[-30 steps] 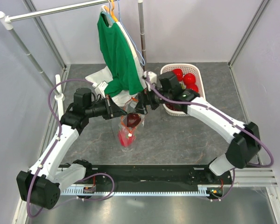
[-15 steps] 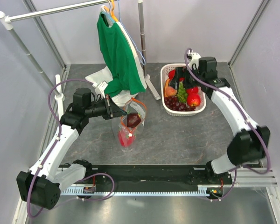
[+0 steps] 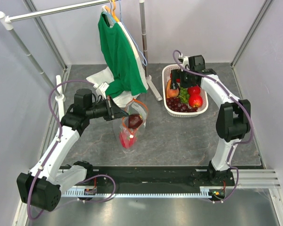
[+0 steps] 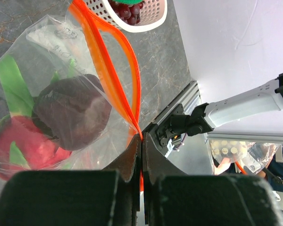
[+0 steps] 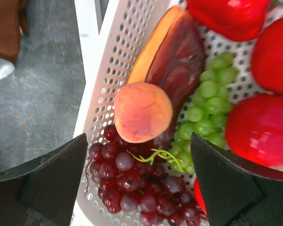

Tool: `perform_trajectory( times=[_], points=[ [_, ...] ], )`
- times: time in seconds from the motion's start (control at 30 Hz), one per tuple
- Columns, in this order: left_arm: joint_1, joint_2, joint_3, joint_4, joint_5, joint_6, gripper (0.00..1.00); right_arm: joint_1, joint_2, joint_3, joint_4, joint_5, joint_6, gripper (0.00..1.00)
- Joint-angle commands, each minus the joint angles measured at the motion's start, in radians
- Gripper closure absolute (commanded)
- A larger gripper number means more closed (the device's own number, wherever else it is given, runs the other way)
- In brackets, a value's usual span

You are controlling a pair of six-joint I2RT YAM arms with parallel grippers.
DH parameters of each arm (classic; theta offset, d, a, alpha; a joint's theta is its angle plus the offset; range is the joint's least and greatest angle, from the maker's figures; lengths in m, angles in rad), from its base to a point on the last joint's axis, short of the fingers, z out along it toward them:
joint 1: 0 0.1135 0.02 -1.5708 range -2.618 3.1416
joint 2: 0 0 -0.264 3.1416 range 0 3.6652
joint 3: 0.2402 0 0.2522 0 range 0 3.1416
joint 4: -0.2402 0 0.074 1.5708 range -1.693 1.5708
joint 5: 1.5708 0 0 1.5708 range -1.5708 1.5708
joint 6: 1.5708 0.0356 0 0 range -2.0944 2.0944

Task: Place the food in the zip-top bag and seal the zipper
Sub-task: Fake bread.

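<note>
Right wrist view shows the right claw spread wide over the white basket, the peach centred beneath it: fruit-fetching looks in hand, the left claw pinching the zipper to hold the part-filled zip-top bag up; next, lower and close on the peach

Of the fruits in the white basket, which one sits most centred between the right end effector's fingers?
The round peach, orange-pink, next to the purple grapes; the red fruits sit off to one side.
</note>
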Motion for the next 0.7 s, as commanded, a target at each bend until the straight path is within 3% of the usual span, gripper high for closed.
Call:
perform_trajectory(
  times=[0.0,0.6,0.67],
  points=[
    [0.004,-0.006,-0.008,0.025,0.013,0.024,0.98,0.013,0.067,0.026,-0.016,-0.005,-0.005,0.04],
    [0.006,0.017,-0.012,0.030,0.018,0.016,0.98,0.040,0.167,0.048,0.077,0.001,0.030,0.07],
    [0.004,0.016,-0.009,0.030,0.018,0.018,0.98,0.038,0.171,0.056,0.076,-0.008,0.030,0.11]
  ],
)
